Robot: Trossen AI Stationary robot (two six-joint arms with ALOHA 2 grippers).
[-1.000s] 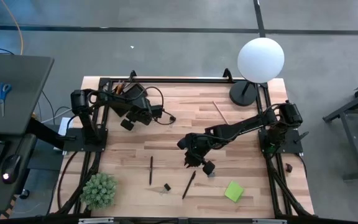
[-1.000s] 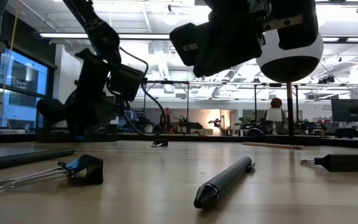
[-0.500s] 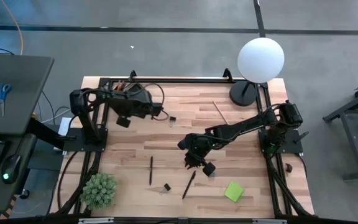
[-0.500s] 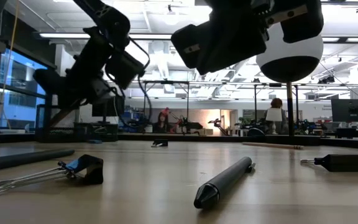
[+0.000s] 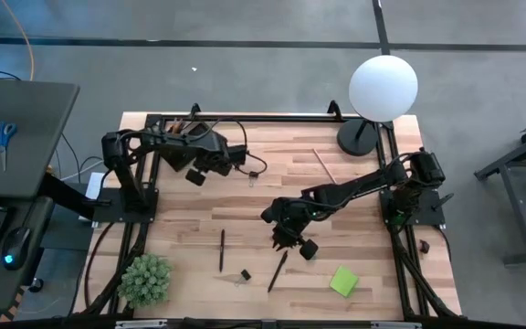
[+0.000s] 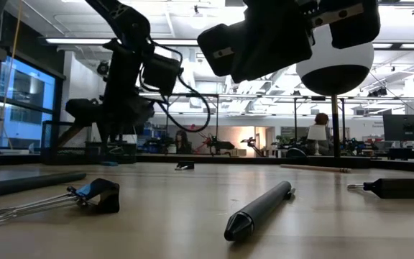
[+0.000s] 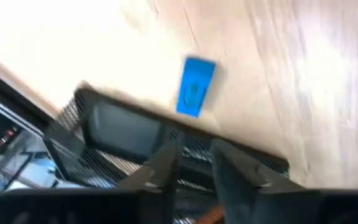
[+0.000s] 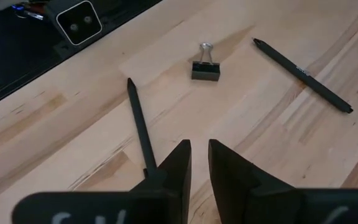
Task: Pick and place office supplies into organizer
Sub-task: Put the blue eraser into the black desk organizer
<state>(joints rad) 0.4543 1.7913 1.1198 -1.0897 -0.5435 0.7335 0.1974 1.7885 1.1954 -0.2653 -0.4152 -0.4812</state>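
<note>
The black mesh organizer (image 7: 129,134) stands at the table's far left (image 5: 186,132), with orange pencil ends showing in it. A blue eraser (image 7: 194,87) lies flat on the wood just beside its wall. My left gripper (image 7: 194,168) hovers over the organizer (image 5: 196,174), its fingers a little apart with nothing between them. My right gripper (image 8: 197,155) hangs above mid-table (image 5: 292,242), its fingers narrowly apart and empty. Beyond it lie a black pen (image 8: 138,124), a black binder clip (image 8: 205,67) and a second pen (image 8: 303,74).
A green sticky-note pad (image 5: 343,281) lies near the front right and a wooden pencil (image 5: 323,165) near the lamp base (image 5: 359,137). A small clip (image 5: 252,180) lies right of my left gripper. A potted plant (image 5: 144,279) stands at the front left.
My left arm has lifted away from the table top and swung a little toward the table's right. My right arm has kept still.
</note>
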